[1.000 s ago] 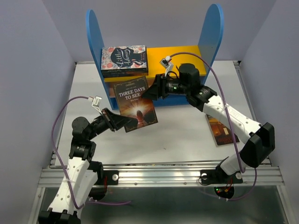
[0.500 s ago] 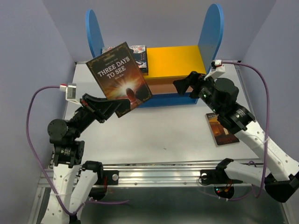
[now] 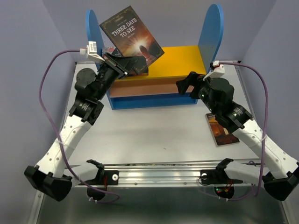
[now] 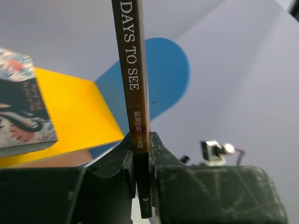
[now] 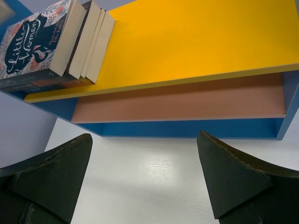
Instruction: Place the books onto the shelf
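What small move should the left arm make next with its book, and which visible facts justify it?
Probably lower the Three Days to See book flat onto the stack on the yellow top board. The left tool clamps it by one edge, raised above that end of the shelf, and the right tool stands open, clear of it.

Your left wrist view cuts off the title on the held book [image 4: 134, 70], and the right arm [image 3: 243, 123] covers part of the loose book [image 3: 222, 136].
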Robot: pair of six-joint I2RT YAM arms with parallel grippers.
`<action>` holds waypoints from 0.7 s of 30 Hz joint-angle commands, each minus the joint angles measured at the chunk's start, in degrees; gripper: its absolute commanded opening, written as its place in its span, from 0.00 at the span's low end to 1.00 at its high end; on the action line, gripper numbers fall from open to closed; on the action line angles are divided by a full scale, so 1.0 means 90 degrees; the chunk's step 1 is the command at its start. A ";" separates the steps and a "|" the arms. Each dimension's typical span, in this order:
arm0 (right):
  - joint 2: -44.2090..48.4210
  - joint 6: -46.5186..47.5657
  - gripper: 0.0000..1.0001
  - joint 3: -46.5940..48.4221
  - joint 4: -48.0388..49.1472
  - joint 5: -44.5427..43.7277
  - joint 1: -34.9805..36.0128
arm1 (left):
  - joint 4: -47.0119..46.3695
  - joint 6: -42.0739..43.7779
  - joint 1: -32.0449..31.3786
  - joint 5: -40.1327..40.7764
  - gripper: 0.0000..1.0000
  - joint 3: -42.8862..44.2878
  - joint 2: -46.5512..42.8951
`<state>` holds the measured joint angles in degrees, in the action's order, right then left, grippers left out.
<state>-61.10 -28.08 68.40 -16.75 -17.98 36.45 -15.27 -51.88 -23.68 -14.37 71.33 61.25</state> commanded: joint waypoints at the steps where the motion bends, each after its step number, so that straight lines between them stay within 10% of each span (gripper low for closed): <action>1: 0.0217 0.0112 1.00 0.0017 0.0074 -0.0268 0.0003 | -0.0374 -0.0133 -0.0629 0.2111 0.00 0.0492 0.0108; 10: 0.0383 0.0073 1.00 0.0007 0.0045 -0.0229 0.0003 | -0.0269 -0.1849 -0.2357 0.6982 0.00 0.0198 0.0653; 21: 0.0490 0.0092 1.00 -0.0022 0.0026 -0.0141 0.0003 | 0.1150 -0.3348 -0.2554 0.8091 0.00 0.0981 0.1543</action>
<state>-58.08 -27.99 68.40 -17.58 -18.83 36.45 -4.36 -78.65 -46.48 51.55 75.88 76.29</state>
